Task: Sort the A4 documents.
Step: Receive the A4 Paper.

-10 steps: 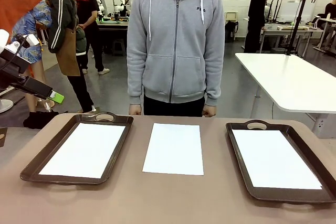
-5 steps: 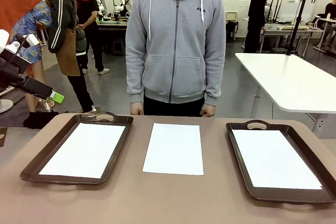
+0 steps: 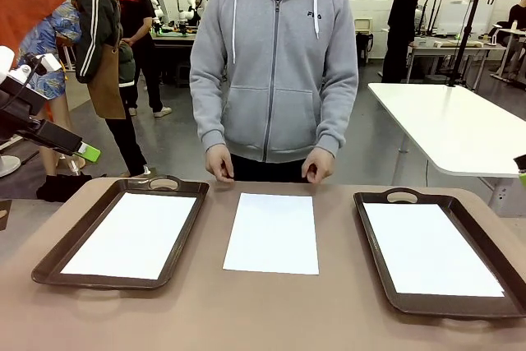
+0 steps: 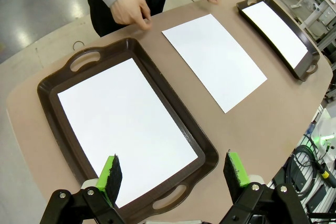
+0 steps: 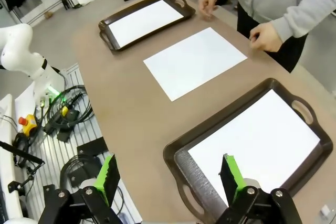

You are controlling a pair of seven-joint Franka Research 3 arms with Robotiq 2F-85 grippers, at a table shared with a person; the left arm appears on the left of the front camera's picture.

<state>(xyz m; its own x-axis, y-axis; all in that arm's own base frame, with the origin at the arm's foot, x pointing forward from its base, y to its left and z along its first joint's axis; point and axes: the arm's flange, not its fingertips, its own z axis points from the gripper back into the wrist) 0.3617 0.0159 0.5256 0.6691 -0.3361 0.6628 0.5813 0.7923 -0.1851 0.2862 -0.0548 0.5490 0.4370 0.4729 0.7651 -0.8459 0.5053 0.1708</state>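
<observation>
Both of the person's hands have lifted from beside the hips and come forward to the far edge of the table, the person's left hand (image 3: 318, 165) and right hand (image 3: 219, 161) now poised just above the top corners of the loose sheet (image 3: 273, 233); the right gripper has shifted a little too. That sheet, one of the A4 documents, lies flat on the tan tabletop (image 3: 246, 310) between two dark brown trays, touching neither. The left tray (image 3: 54, 262) already holds white paper (image 3: 133, 234), and the right tray (image 3: 374, 240) holds white paper (image 3: 427, 248) too; how many sheets are stacked in each cannot be told. The left gripper (image 4: 175, 170) hovers high over the near end of the left tray with its jaws wide apart and nothing between them. The right gripper (image 5: 168, 176) hangs above the near end of the right tray, likewise spread and empty. Judging from this layout, the sorting looks well along: both trays are loaded, and the middle sheet is the one piece left to be placed, by the person or by an arm.
</observation>
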